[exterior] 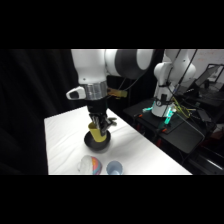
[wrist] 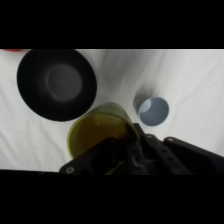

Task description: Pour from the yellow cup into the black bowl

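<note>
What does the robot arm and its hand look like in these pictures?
The arm is thick, glossy white, with rounded segments and dark grey bands at the joints. A ribbed silver ring sits at its wrist. The hand below is black; the wrist view shows its black linkage.

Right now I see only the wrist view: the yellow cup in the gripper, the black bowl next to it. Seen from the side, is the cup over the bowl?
Observer: No. In the side view the gripper holds the yellow cup high above the table, beside the black bowl and not over it.
Operator: Is something else on the table besides the blue cup?
Observer: A striped bowl sits beside the blue cup, at the table's front edge, nearer the camera than the black bowl.
Operator: Anything near the arm?
Observer: A second robot arm stands behind, off the table.
</note>
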{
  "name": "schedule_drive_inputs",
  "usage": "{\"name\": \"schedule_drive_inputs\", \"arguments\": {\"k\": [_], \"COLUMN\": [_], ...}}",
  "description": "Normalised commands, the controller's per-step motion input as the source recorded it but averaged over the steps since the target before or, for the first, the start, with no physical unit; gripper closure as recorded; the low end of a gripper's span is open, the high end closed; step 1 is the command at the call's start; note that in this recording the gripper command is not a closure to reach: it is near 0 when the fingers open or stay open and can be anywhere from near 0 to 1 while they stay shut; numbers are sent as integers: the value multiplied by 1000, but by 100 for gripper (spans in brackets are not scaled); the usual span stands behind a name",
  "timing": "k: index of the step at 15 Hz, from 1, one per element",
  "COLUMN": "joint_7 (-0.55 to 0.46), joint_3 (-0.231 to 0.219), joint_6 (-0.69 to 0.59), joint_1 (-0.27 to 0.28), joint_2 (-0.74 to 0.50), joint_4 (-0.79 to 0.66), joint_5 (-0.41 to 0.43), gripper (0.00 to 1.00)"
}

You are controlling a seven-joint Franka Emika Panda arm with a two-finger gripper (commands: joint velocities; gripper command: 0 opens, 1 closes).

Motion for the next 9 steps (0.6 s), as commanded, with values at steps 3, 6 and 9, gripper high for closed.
{"name": "schedule_drive_inputs", "arguments": {"k": [3, 6, 9], "joint_7": [-778, -551, -461], "joint_3": [51, 85, 109], "joint_6": [-707, -776, -775], "joint_1": [-282, -238, -235], "joint_2": [541, 496, 392], "joint_4": [761, 742, 664], "joint_5": [471, 333, 290], "gripper": [18, 18, 18]}}
